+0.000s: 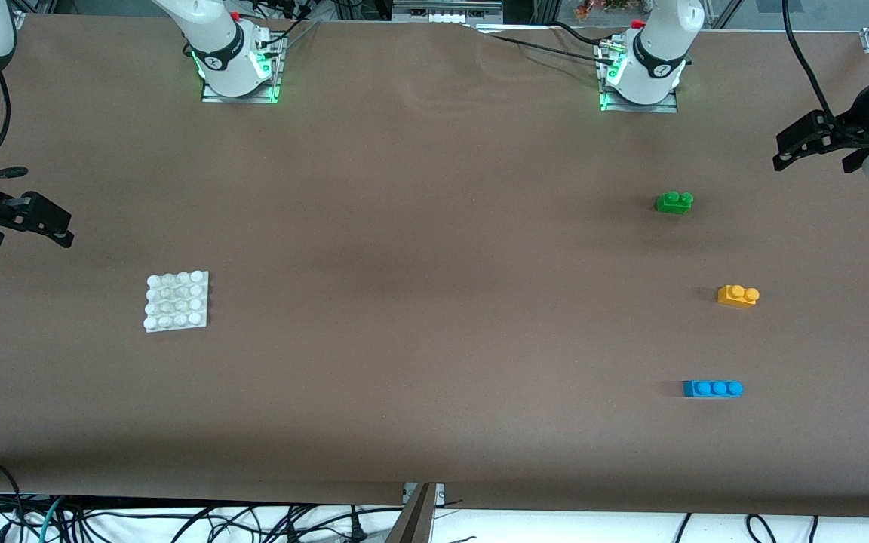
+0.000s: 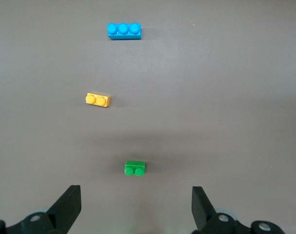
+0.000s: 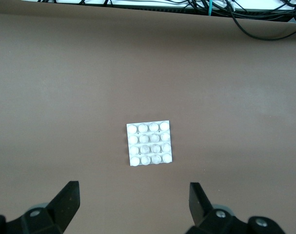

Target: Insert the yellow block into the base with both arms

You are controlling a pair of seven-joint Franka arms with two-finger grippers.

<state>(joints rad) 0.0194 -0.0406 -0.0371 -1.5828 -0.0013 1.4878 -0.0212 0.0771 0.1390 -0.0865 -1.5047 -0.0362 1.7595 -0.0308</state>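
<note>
Left hand (image 1: 812, 151) parked up in the air over its own end of the table (image 1: 419, 226), fingers spread wide, nothing held. Yellow block (image 1: 738, 296) sitting on that same end, between the green brick (image 1: 674, 202) and the blue brick (image 1: 712, 388), long axis running toward the table's ends. Clearly the nearer hand for the pick. Right hand (image 1: 35, 222) also spread and empty, hanging over its end near the base (image 1: 176, 301), well apart from the block.
</note>
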